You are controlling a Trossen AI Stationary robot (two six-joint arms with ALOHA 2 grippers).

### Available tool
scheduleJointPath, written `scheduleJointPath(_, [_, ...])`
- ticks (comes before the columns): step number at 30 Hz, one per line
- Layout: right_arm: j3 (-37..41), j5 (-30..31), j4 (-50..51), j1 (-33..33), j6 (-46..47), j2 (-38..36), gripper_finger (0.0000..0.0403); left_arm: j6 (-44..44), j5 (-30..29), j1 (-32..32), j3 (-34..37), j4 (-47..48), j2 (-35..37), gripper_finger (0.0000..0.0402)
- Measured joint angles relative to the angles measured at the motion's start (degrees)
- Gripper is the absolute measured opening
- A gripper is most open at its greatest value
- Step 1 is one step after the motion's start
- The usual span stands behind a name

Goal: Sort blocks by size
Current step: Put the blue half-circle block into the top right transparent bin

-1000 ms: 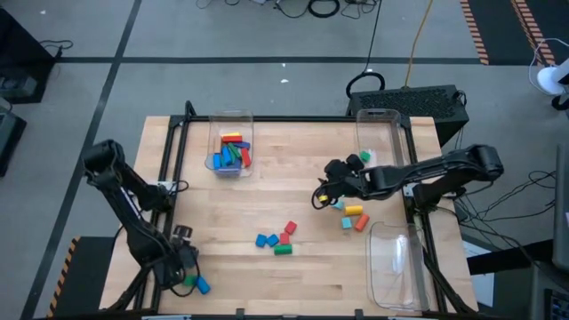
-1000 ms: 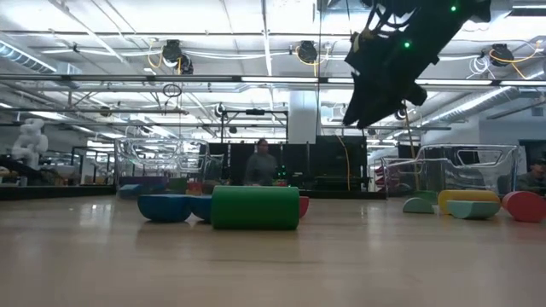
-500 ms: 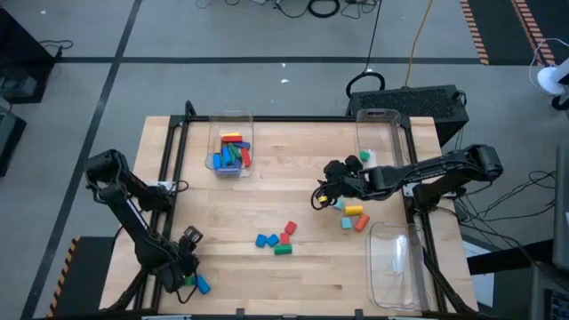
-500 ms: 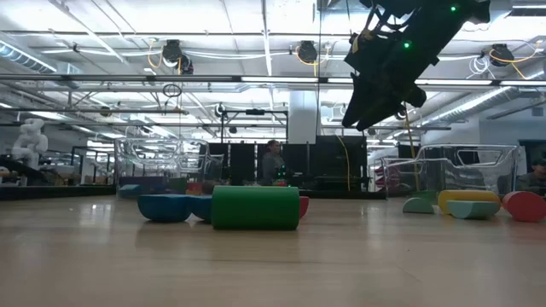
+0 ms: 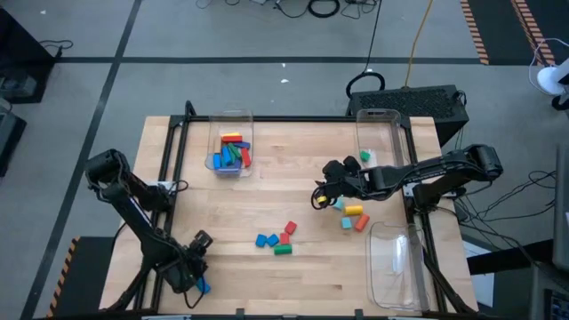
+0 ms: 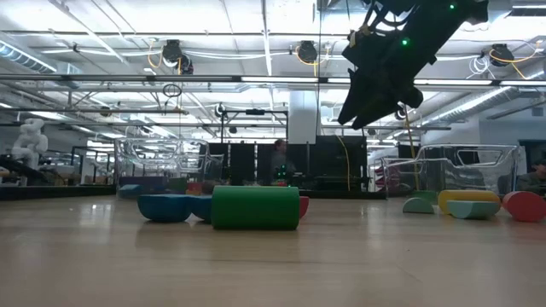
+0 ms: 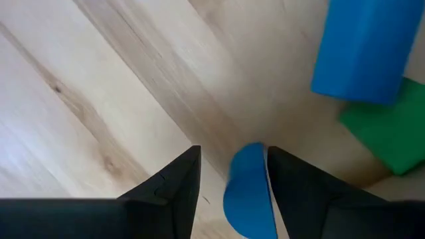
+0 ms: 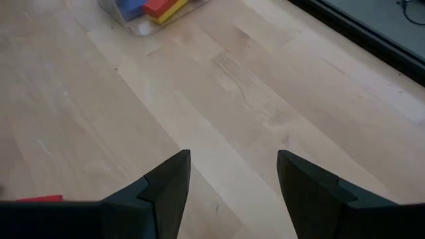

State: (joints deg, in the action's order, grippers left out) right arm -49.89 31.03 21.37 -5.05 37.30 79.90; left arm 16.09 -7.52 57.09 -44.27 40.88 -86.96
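Observation:
My left gripper [image 5: 189, 276] points straight down at the table's near left corner, open. A small blue block [image 7: 248, 192] lies between its fingers, with a larger blue block [image 7: 362, 46] and a green block [image 7: 392, 133] close beside it. My right gripper [image 8: 232, 192] hangs open and empty above the table's right middle [image 5: 318, 197]. Loose blocks lie mid-table [image 5: 277, 240], among them a green cylinder [image 6: 255, 207]. More blocks [image 5: 353, 214] lie under the right arm. My left gripper comes from above with one finger on each side of the small blue block. A strip of table shows between the block and one finger [image 7: 179, 179]. The block lies close against the other finger [image 7: 292, 179]; whether they touch, I cannot tell.
A clear bin [image 5: 230, 151] holding several coloured blocks stands at the far left of centre. Two more clear bins stand at the right, one far [image 5: 378, 133] and one near [image 5: 396, 262]. Black rails [image 5: 173, 151] frame the table. A person stands in the room beyond.
My left gripper has moved along the near edge toward the table's right, sunk a little and rolled about its downward axis, ending over the blocks in the near left corner. Its fingers' gap looks unchanged. The blocks have stayed where they were.

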Motion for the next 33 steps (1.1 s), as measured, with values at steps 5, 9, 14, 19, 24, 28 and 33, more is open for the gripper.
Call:
scheduleJointPath(5, [0.0, -1.3, 0.0, 0.0, -0.1, 0.0, 0.0208, 4.5, 2.8, -0.1, 0.0, 2.0, 0.0, 0.0176])
scheduleJointPath(9, [0.0, -1.3, 0.0, 0.0, -0.3, 0.0, 0.0208, 10.2, 2.8, -0.1, 0.0, 3.9, 0.0, 0.0176])
scheduleJointPath(14, [0.0, -1.2, -0.3, 0.0, -0.3, 0.0, 0.0208, 15.5, 2.8, -0.6, 0.0, 4.0, 0.0, 0.017])
scheduleJointPath(19, [0.0, -1.3, -0.6, -1.0, 0.0, 0.0, 0.0208, 16.6, 2.8, -2.8, 0.0, 2.7, 0.0, 0.0115])
scheduleJointPath(24, [0.0, -1.3, -3.2, -3.9, -0.8, 0.0, 0.0208, 16.0, -0.1, -6.4, 0.0, 2.4, 0.0, 0.0094])
scheduleJointPath(28, [0.0, -1.2, -6.4, -6.8, -3.4, 0.0, 0.0208, 15.0, -5.8, -10.3, 0.0, 0.6, 0.0, 0.0094])
scheduleJointPath(33, [0.0, -1.0, -11.9, -10.4, -6.8, 0.7, 0.0208, 11.8, -9.4, -16.8, 0.0, -4.9, 0.3, 0.0094])
